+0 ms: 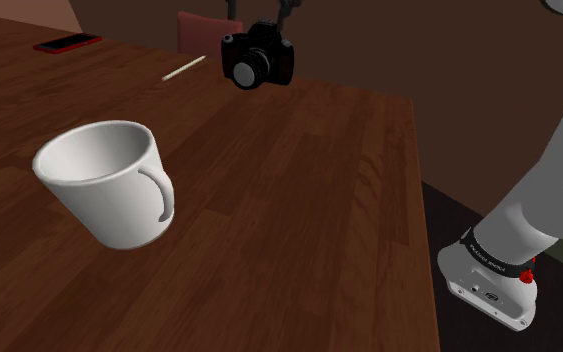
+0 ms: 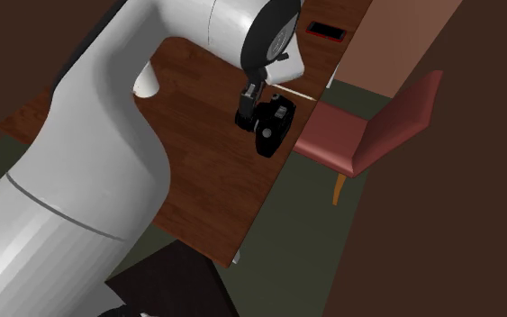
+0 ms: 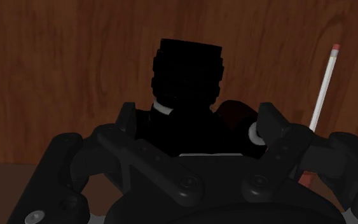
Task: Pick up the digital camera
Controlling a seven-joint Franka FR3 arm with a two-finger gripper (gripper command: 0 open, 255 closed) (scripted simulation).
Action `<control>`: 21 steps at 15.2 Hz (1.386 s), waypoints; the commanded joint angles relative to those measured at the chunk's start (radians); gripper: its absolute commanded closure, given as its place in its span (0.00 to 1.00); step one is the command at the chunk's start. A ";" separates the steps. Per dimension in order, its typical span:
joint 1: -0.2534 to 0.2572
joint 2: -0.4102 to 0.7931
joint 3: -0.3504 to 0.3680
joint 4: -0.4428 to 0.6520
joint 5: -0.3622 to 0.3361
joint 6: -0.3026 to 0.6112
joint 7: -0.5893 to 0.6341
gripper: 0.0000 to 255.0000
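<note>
Fingers (image 3: 128, 119) of the all-black two-finger gripper (image 3: 198, 133) are gripping the black digital camera (image 3: 189, 76) by both sides of its body, clasping it between them, while its ribbed round lens is pointing away from the hand. In the shoulder view the camera (image 1: 257, 58) is hanging under the gripper (image 1: 261, 18) near the far edge of the dark brown wooden table (image 1: 299, 200), with its lens tilting down toward the viewer. Whether it is touching the tabletop I cannot tell.

A slim pale pencil with a pink eraser tip (image 3: 323, 95) is lying on the wood just beside the camera. A large white mug with a curved handle (image 1: 109, 180) is sitting well apart from it, toward the shoulder view's lower left. A flat red-edged smartphone with a black screen (image 1: 67, 43) is lying at the table's far left in that view.

In the second exterior view the camera (image 2: 272, 126) is showing over the table's edge, and a red padded chair (image 2: 368, 135) is standing on the floor close beyond it.
</note>
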 commanded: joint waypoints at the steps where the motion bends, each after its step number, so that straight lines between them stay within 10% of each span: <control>1: -0.002 -0.002 -0.002 -0.027 0.002 0.026 0.004 0.00; 7: -0.015 -0.031 -0.004 -0.127 0.017 0.098 -0.012 0.00; 8: -0.016 -0.032 -0.005 -0.128 0.018 0.098 -0.013 1.00; 21: -0.004 -0.006 -0.002 -0.040 0.004 0.035 0.002 1.00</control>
